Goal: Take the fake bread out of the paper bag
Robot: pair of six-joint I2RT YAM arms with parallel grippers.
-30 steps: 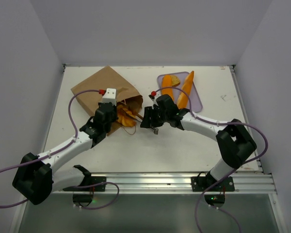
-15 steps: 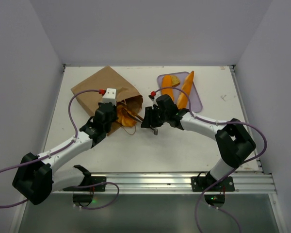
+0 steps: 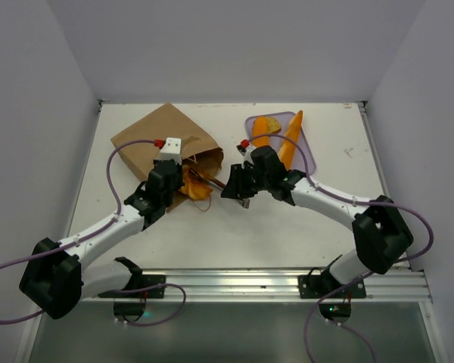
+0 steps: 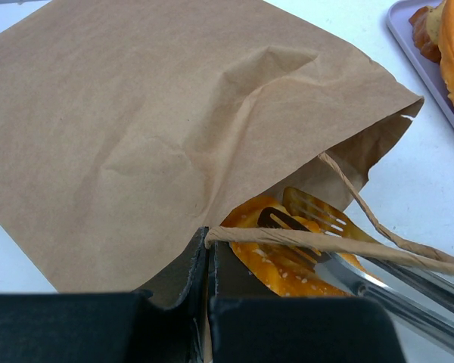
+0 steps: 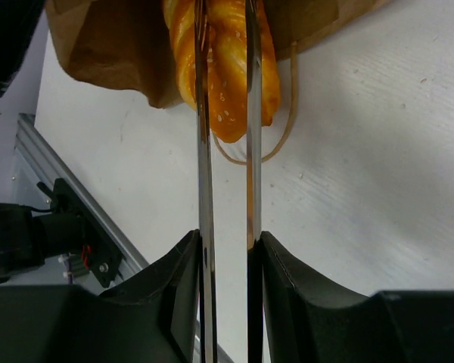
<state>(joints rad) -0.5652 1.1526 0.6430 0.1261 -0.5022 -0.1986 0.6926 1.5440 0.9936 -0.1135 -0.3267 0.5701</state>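
White tabletop (image 3: 287,227) is enclosed by plain pale grey walls (image 3: 227,45), with an aluminium rail (image 3: 234,278) along its near edge. The paper bag (image 3: 155,136) is laid flat at the back left, its string handle pinched in the clenched left gripper (image 4: 209,261). Thin metal tongs (image 5: 204,151) are clamped in the right gripper (image 5: 227,242) and set around a piece of fake bread (image 5: 225,68) at the bag's mouth. Further bread is seen on the lavender tray (image 3: 309,155).
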